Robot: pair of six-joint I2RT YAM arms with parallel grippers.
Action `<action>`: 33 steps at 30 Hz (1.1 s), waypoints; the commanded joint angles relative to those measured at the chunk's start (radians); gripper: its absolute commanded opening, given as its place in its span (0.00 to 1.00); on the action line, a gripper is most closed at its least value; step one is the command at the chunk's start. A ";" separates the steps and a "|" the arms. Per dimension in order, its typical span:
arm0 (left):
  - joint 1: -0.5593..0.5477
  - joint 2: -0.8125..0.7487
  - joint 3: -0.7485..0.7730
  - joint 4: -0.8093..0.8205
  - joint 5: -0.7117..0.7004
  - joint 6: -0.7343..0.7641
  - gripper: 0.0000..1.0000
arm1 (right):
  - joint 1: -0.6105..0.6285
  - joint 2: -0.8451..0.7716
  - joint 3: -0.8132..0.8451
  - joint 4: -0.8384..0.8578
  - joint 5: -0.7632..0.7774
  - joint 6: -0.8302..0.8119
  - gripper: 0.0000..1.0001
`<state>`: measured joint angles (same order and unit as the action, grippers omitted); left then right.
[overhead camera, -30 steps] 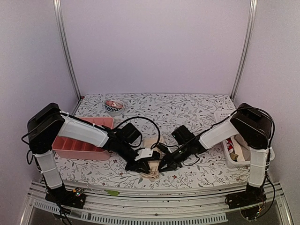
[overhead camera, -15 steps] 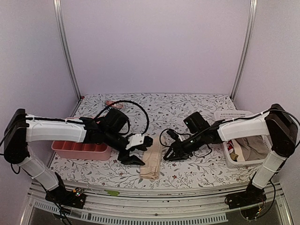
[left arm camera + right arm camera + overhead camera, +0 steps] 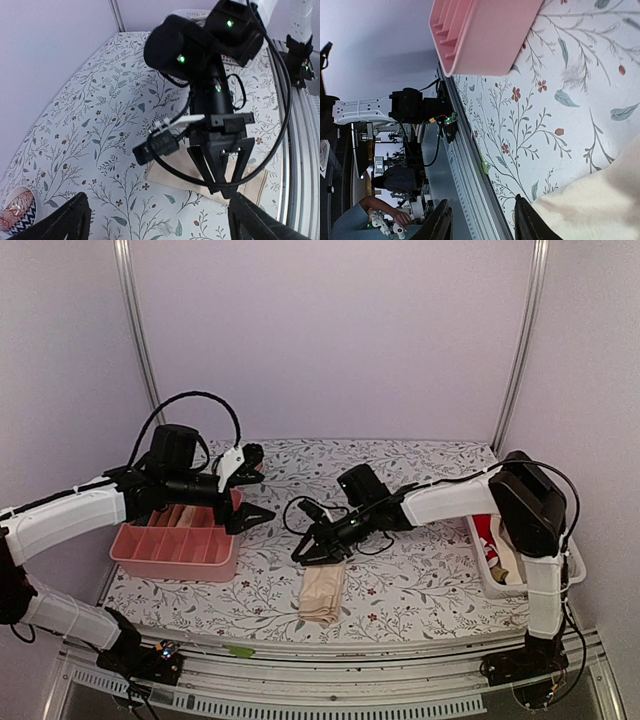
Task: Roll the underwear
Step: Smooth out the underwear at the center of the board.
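The left arm has swung up and away from the cloth! The left gripper point(image 3: 264, 482) now hangs over the right end of the pink tray point(image 3: 172, 562), jaws flung wide, nothing in them. The right gripper point(image 3: 316, 558) has slid leftward too and sits at the far end of the underwear point(image 3: 322, 592), which hasn't budged. Its fingers point mostly leftward over the cloth's 12 o'clock edge, parted a little and gripping nothing. The right wrist view shows mostly the metal front rail between them, with the cream cloth just beside one finger.

Now the underwear itself: a single piece, pale beige, folded into a long narrow strip. It lies flat at 6 o'clock on the table point(image 3: 420, 465), close to the front rail point(image 3: 400, 655), its length running near to far. There's no roll in it yet, and the near end looks slightly rumpled. From the left wrist camera the strip peeks out on both sides of the right gripper.

The table wears a white cloth printed with grey-green sprigs and small red flowers. The divided pink tray sits at 9 o'clock and a white basket point(image 3: 488, 580) of jumbled cloth at 3 o'clock. A patterned bowl point(image 3: 15, 217) shows only in the left wrist view. Pale lilac walls close in on three sides, with a metal post point(image 3: 140, 340) in each back corner.
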<state>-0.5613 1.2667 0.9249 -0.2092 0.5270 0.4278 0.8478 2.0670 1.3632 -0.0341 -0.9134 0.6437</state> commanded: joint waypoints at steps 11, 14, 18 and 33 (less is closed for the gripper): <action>0.087 0.017 -0.036 0.084 0.038 -0.220 0.96 | -0.018 0.137 -0.171 0.099 -0.133 0.075 0.52; 0.091 0.018 -0.023 0.051 0.074 -0.173 0.96 | -0.024 0.085 -0.107 0.071 -0.139 0.060 0.62; 0.090 0.023 -0.024 0.034 0.120 -0.144 0.96 | -0.069 0.042 -0.054 0.097 -0.133 0.078 0.68; 0.070 0.085 -0.078 0.091 0.143 -0.049 0.96 | -0.164 0.378 0.211 0.059 -0.085 0.072 0.61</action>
<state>-0.4831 1.3457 0.8684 -0.1432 0.6510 0.3260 0.6930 2.3550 1.5200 0.0669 -1.0260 0.7345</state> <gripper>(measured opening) 0.960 0.620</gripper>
